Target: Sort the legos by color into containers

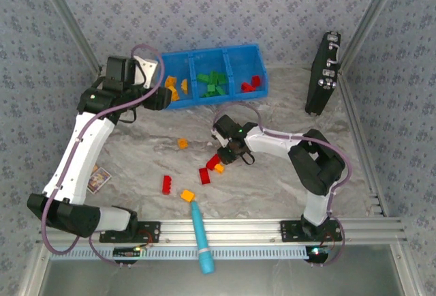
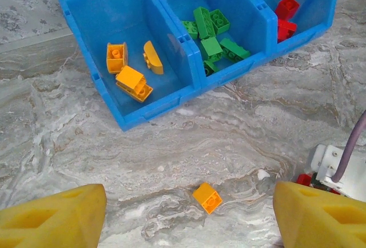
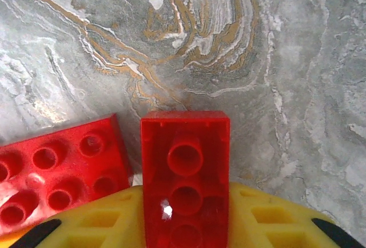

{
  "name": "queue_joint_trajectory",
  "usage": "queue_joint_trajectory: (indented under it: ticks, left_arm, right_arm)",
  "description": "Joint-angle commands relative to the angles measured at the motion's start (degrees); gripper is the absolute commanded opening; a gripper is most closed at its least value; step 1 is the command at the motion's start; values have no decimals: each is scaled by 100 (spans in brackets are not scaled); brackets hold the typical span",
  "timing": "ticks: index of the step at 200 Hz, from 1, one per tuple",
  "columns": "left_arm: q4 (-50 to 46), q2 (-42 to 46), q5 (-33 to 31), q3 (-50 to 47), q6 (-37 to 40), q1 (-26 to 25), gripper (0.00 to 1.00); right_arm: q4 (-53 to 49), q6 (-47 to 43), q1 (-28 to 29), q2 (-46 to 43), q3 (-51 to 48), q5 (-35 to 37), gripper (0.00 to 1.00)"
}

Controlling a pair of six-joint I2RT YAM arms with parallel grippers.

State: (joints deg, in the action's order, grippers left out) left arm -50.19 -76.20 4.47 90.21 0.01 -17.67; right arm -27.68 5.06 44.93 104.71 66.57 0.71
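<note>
The blue tray (image 1: 178, 61) at the back has three containers: orange legos on the left (image 2: 130, 78), green in the middle (image 2: 210, 47), red on the right (image 2: 286, 9). My left gripper (image 1: 161, 98) hovers in front of the tray's left end. Its yellow fingers (image 2: 54, 216) stand open, high above a loose orange lego (image 2: 207, 197). My right gripper (image 1: 228, 153) is low at mid-table, closing on a red lego (image 3: 185, 162) that sits lengthwise between its yellow pads (image 3: 274, 219). A second red lego (image 3: 57, 171) lies just to its left.
More loose legos lie on the marble top: orange (image 1: 182, 143), red (image 1: 205, 175), red (image 1: 166, 184), orange (image 1: 187, 195). A teal stick (image 1: 201, 238) lies across the front rail. A black case (image 1: 323, 72) stands upright at the back right. A small card (image 1: 99, 179) lies beside the left arm.
</note>
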Motion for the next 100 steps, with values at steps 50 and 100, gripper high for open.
queue_joint_trajectory:
  ticks: [50, 100]
  left_arm:
    - [-980, 83, 414, 422, 298, -70, 78]
    - [-848, 294, 857, -306, -168, -155, 78]
  right_arm:
    - [-649, -165, -533, -299, 124, 1, 30]
    - [-978, -488, -1125, -671, 1037, -124, 29]
